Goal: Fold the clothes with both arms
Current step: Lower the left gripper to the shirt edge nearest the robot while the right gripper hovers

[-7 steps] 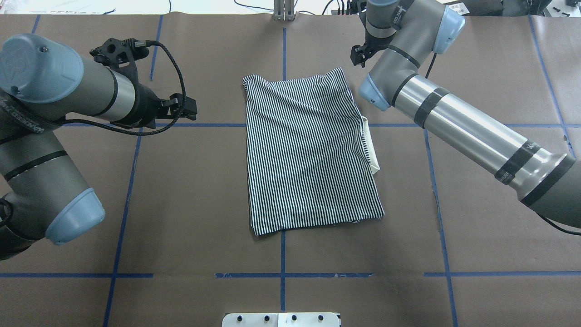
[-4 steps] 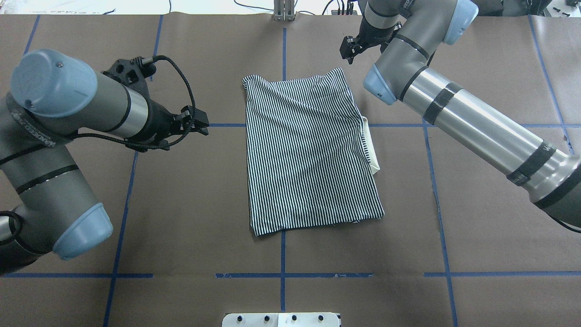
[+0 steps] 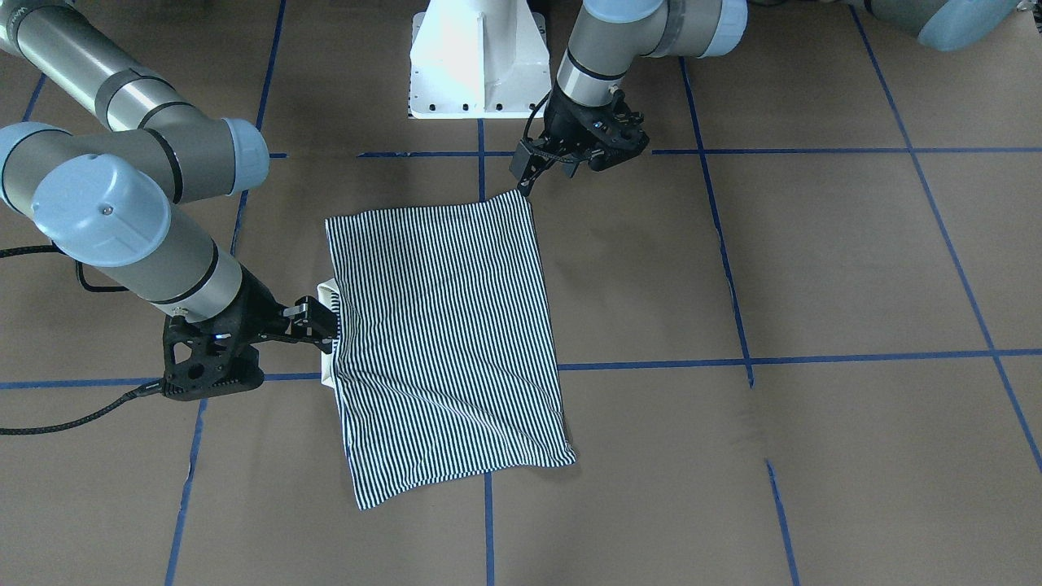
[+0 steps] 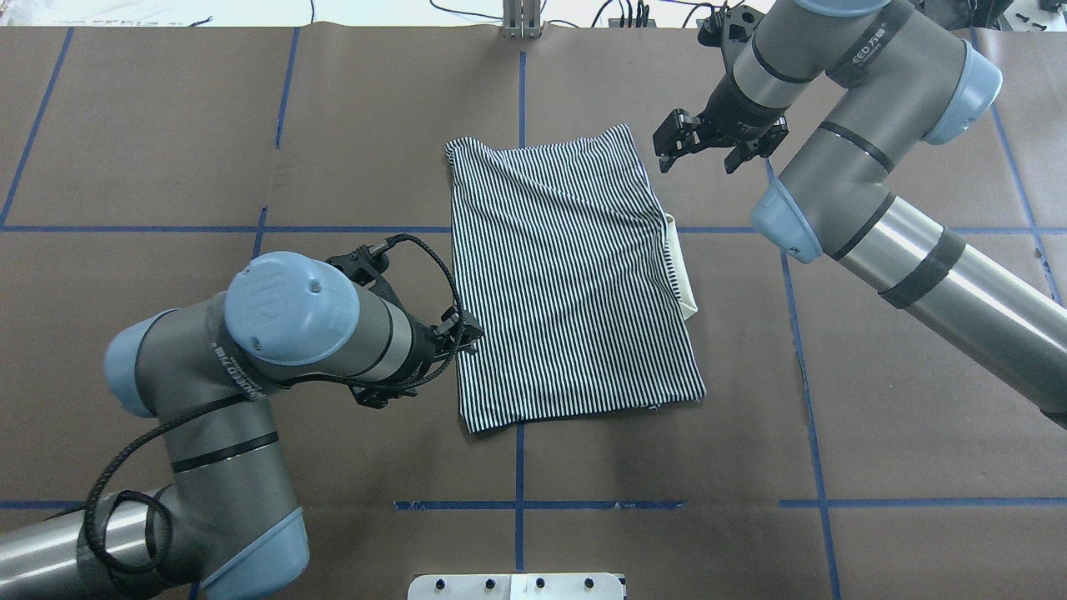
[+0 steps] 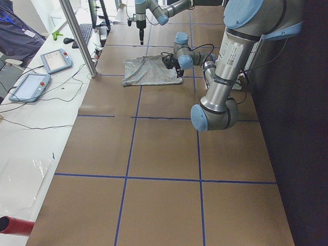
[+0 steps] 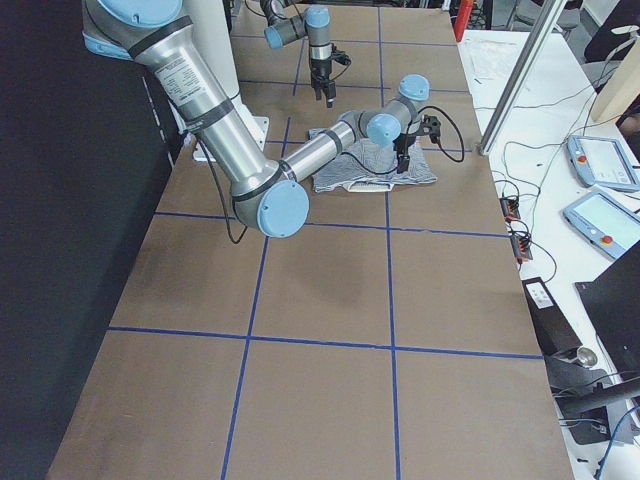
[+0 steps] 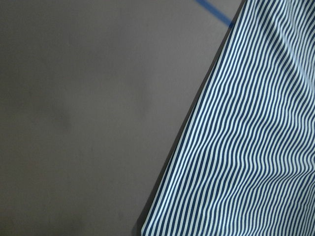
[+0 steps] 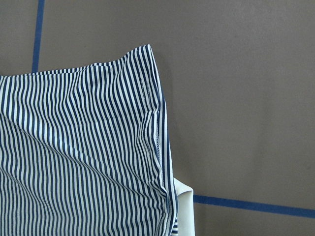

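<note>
Here, a striped shirt (image 4: 567, 275) lies flat at the ctr of the brown table (image 4: 875, 433). It is folded into a long oblong, w/ its cream collar (image 4: 683, 279) poking out from the edge on the robot's right. 2 arms flank it.

The left gripper (image 4: 468, 335) hangs just over the shirt's left edge, nr the corner closest to the robot. Its fingers stand wide apart and hold nothing. The front view puts 1 fingertip right at that corner, but contact can't be judged.

The right gripper (image 4: 697, 162) hovers by the opposite edge, btwn the collar and the far corner, jaws spread wide, also empty. Its wrist cam looks down on that far corner, a stitched hem and the top of the collar. The left wrist cam shows only the stripes' edge against bare brown paper.

Blue tape lines (image 4: 517, 467) cross the table in a grid, 1 running under the shirt. The white base (image 3: 480, 57) sits at the robot's side of the table.
</note>
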{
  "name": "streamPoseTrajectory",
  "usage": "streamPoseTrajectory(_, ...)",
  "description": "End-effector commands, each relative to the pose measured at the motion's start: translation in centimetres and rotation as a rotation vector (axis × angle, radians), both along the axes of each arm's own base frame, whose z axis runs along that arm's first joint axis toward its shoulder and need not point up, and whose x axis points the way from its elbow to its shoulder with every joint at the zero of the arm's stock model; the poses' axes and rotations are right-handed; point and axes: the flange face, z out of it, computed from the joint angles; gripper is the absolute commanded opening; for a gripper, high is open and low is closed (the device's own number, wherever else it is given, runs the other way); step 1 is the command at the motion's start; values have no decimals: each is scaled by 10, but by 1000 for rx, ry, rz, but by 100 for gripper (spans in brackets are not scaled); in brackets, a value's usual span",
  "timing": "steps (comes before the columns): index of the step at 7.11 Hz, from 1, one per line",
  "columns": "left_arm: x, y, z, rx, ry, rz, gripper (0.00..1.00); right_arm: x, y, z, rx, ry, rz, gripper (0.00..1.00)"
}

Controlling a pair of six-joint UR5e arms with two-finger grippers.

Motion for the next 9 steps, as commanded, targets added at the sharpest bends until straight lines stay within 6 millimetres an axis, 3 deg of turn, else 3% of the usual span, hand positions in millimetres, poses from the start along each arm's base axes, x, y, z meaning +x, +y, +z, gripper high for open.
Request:
streamPoseTrajectory(1, 58, -27, 5, -9, -85, -52, 90, -5, 8, -2, -43, -13, 21, 100)
streamPoseTrajectory(2, 64, -22, 13, -21, -101, -71, 89, -6, 9, -3, -43, -14, 21, 100)
streamPoseTrajectory(3, 69, -15, 7, -18, -97, -63, 89, -6, 8, -2, -46, -10, 22, 100)
streamPoseTrajectory(5, 91, 21, 18, -23, -116, -5, 88, -6, 8, -2, -47, -10, 23, 100)
streamPoseTrajectory(9, 93, 25, 19, -24, -117, 0, 81, -6, 8, -3, -46, -12, 22, 100)
